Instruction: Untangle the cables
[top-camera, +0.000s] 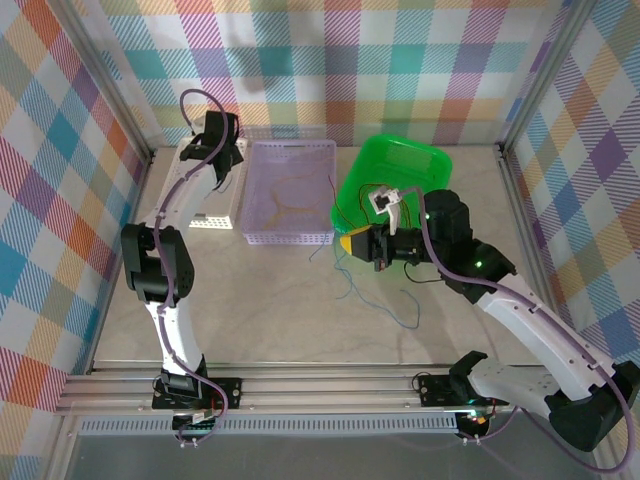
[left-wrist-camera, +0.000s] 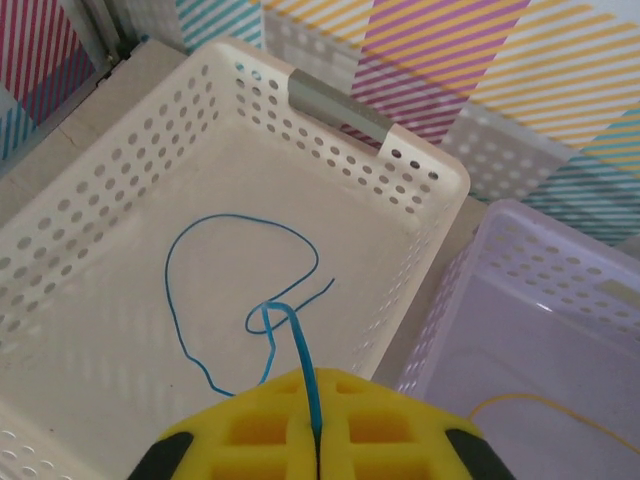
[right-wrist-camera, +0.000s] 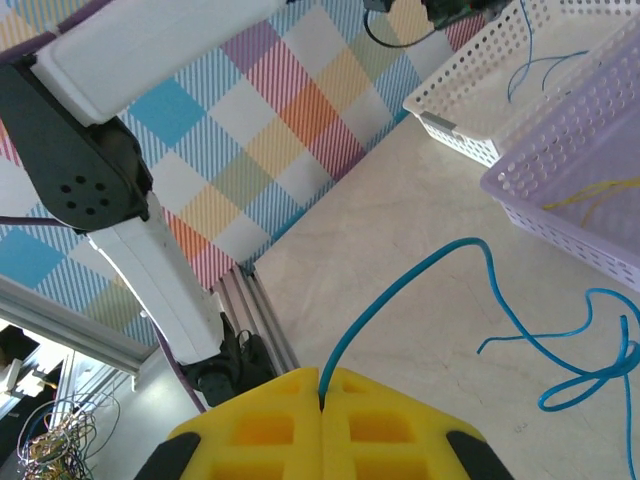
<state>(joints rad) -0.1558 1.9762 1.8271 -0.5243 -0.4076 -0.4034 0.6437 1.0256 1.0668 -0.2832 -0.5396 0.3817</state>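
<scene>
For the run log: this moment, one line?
left gripper shut on blue cable over white basket | right gripper shut on loose blue cable over table

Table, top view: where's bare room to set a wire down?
Bare: the table between the left arm, purple basket and front rail; also right of the green bin. Crowded: loose wires lie in front of the green bin, by the right gripper.

Thin blue wire (left-wrist-camera: 304, 372) end lost btwn left gripper (left-wrist-camera: 315, 432) jaws; second blue wire (right-wrist-camera: 375, 305) likewise, right gripper (right-wrist-camera: 322, 402). Lilac perforated plastic basket (left-wrist-camera: 520, 330) cut by frame edge.
</scene>
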